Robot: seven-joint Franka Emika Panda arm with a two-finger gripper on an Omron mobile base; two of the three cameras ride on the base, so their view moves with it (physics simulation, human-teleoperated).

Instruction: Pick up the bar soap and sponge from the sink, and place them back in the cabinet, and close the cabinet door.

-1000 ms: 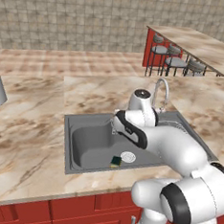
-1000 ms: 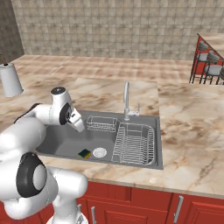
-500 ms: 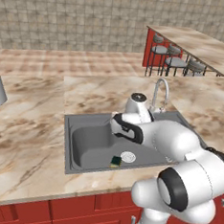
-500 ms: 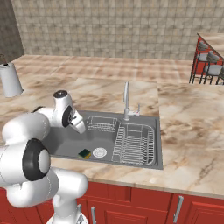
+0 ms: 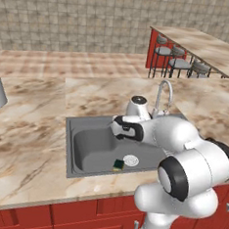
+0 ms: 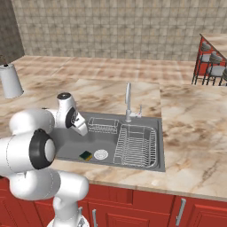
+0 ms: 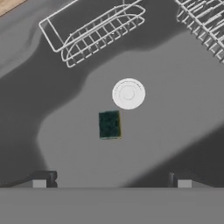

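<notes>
Jaws: spread wide with nothing between them; I read the gripper as hanging over the basin, its two dark tips low in the hand view to either side of centre.
Sponge: lying flat on the sink floor, green face up with a yellow sliver along its right edge, just left of centre in the hand view; in the left base view it sits at lower centre, in the right base view low and left of centre.
Why it lies so: flat and alone on bare steel, so I judge a straight descent with a tip on each side should take it.
Drain: round white disc just up and right of the sponge, near but not touching; I must not mistake it for the target.
Bar soap: I cannot find it in these views; it may be hidden by my own arm.
Sink: grey basin with open floor all round the sponge.
Racks: small wire basket at the upper left of the hand view, dish rack on the right side of the basin; both well apart from the sponge.
Tap: chrome spout behind the basin, clear of my line down.
Cabinet: red ones in sight under the counter, but I can't tell which is meant, so I can't judge the door.
</notes>
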